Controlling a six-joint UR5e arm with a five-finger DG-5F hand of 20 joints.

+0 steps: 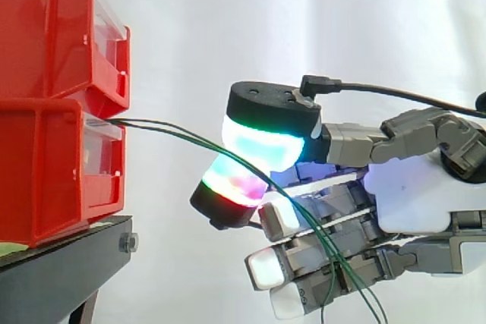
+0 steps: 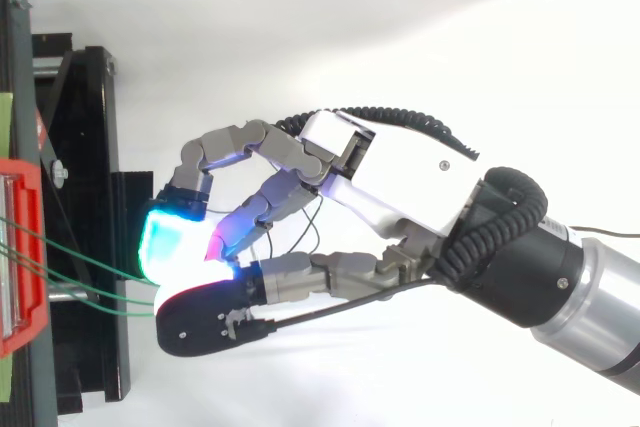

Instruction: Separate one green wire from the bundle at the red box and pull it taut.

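At the far left of the side view, stacked one on the other: the upper red bin (image 1: 45, 28) and the lower red bin (image 1: 53, 165), both standing on the black stand (image 1: 61, 263). Under the lower bin, at the very edge, a pale green strip (image 1: 9, 249); too small to tell any writing on it.

Out of the seam between the two bins, at their front, the green wires (image 1: 163, 125). Start almost level there, with the long axis left to right, pointing away from the bins. Bend then downward and run slanted to the lower right, down to the bottom edge. Hang in a soft curve, not in a straight line.

To the right of the bins, well apart from them, the hand (image 1: 418, 187), reaching leftward. Pinches the green wires between two glowing fingertips (image 1: 262, 142), pressed close together: the upper one cyan and green, the lower one green, magenta and red. Cannot tell how many of the wires sit inside the pinch. Below it, the other fingers with white glow, stretched to the left, crossed in front by the slanted wires.

In the top view, the same: wires leaving the red bin at the left edge, passing level over the stand and ending between the cyan pad and the black-backed pad beside it.
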